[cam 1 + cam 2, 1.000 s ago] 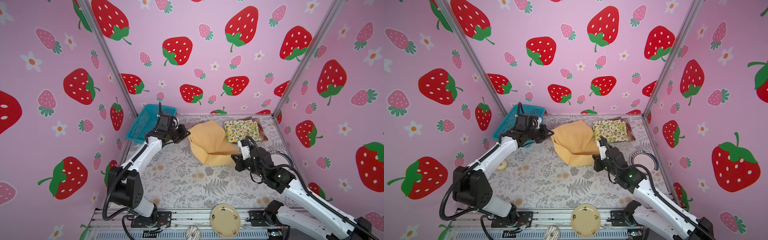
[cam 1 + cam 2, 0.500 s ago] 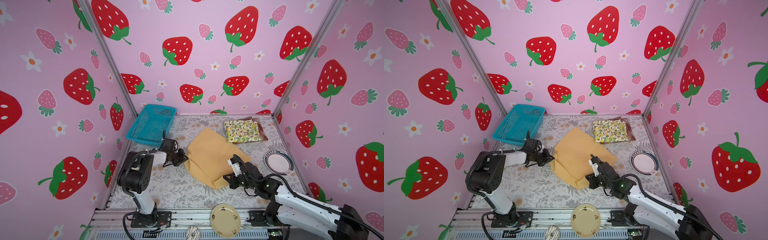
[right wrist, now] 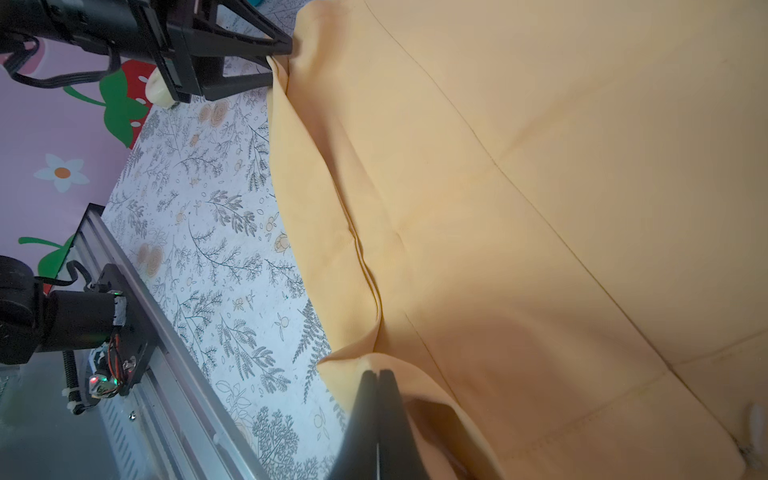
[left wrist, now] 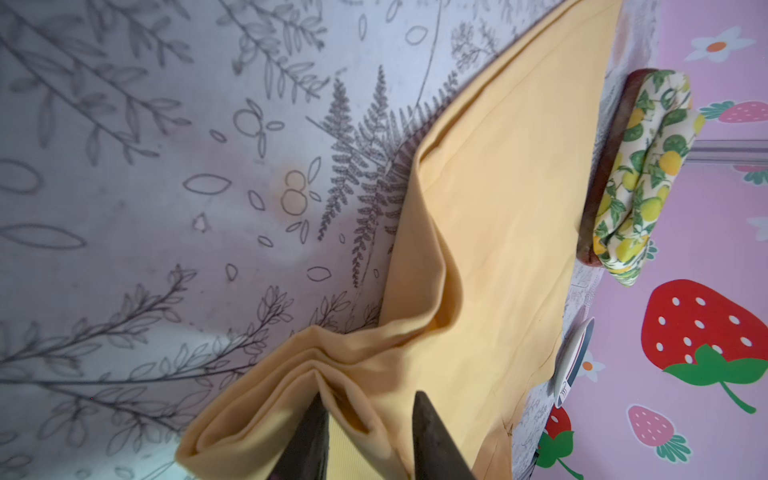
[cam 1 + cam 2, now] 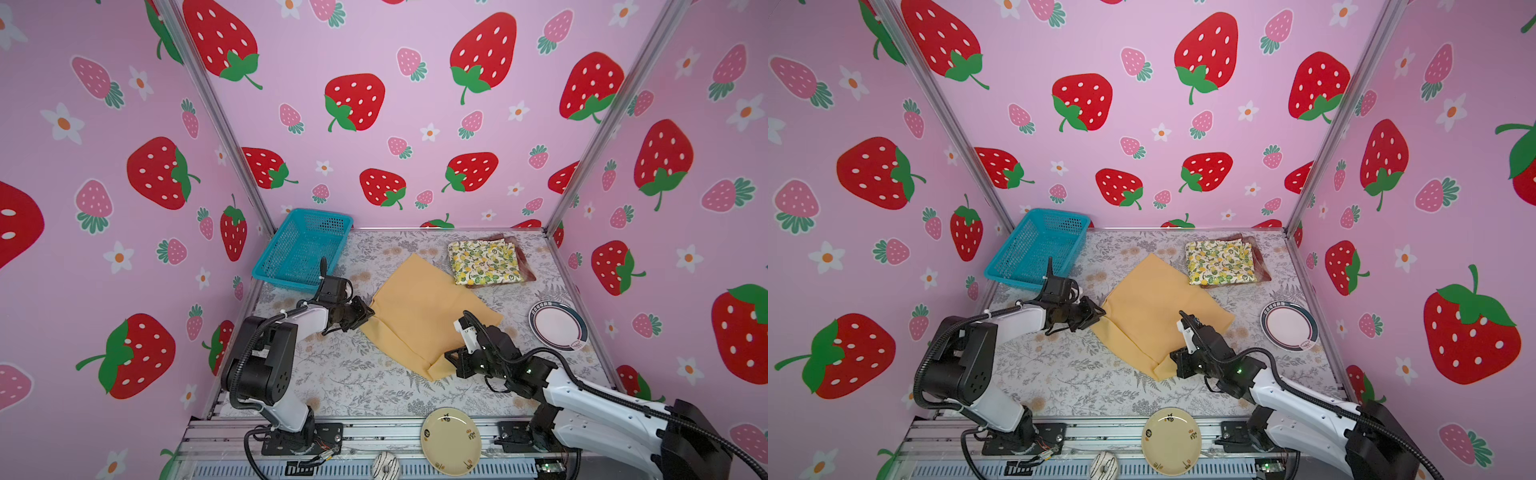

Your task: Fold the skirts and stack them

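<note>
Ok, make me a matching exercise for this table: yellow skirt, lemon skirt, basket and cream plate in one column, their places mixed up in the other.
Things
1 yellow skirt
2 lemon skirt
3 basket
4 cream plate

Places
A back left corner
B front edge
C middle of the table
D back right, on top of the plaid skirt

Pairs: 1-C, 2-D, 3-A, 4-B

Mustard skirt (image 5: 419, 307) spread out, centre, lemon skirt (image 5: 484, 262) folded atop plaid skirt (image 5: 524, 266)
</note>
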`<action>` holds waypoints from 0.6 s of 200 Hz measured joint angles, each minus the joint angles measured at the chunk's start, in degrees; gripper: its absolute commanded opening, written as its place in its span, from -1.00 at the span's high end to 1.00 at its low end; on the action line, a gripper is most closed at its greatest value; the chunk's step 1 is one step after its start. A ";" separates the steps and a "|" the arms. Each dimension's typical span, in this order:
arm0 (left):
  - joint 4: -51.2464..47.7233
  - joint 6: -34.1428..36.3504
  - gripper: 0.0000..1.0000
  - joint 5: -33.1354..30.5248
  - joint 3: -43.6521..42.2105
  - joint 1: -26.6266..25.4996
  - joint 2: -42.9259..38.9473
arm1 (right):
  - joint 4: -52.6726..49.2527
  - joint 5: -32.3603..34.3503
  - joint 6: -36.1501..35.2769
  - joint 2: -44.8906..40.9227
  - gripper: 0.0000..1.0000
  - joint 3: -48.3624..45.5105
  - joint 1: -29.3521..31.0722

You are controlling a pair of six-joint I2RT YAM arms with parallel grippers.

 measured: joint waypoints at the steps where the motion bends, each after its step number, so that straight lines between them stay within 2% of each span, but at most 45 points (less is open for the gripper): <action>1: 0.00 0.02 0.30 0.00 0.00 0.00 0.00 | 0.02 0.00 0.00 0.02 1.00 0.00 0.00; 81: -0.17 -0.02 0.44 0.61 -0.90 0.00 1.86 | 0.66 0.07 0.07 0.55 1.00 0.00 0.00; 100: -0.20 -0.20 0.73 0.59 -0.90 0.00 1.53 | 0.70 0.04 0.09 0.94 1.00 0.00 0.02; 120: -0.31 -0.20 0.85 0.42 -0.90 0.00 0.61 | 0.76 0.04 0.11 0.98 1.00 0.00 0.02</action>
